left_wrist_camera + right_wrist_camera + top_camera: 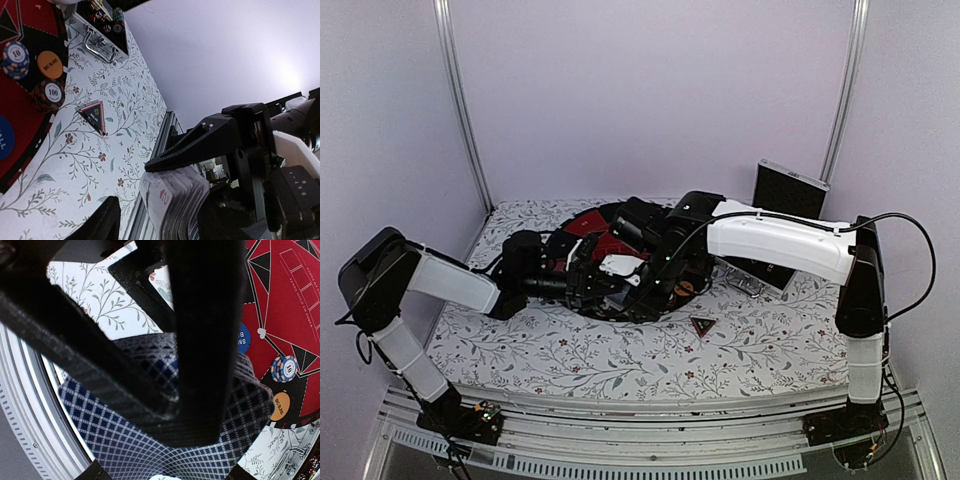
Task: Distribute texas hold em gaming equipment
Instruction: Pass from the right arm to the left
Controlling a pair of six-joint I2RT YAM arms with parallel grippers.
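Cards [172, 200] sit as a thick deck clamped between the fingers of your left gripper [135, 185]. The deck is held off the table [115, 150] above the round mat [285, 300], and its free edges splay a little. Your right gripper [187, 407] has its tips spread wide at opposite edges of the deck, and the cards bow between them. You cannot tell from these views whether it pinches one card or several. The step looks like peeling a card off the deck to deal it. Hold the left grip firm and level, because the splayed deck could spill under a slack squeeze. With the right, take only the outermost card, close to its edge. Slide it along the face of the deck rather than tugging it straight out, so that the cards beneath are not dragged along. If more than one comes away, loosen and pinch again, shallower. Carry the card clear of the deck before you lower it. Lay it flat on a bare part of the mat, apart from the chips [15, 57] and the orange disc [50, 64]. Keep it apart too from the marker [94, 115], which lies on the table just beside the mat's rim.
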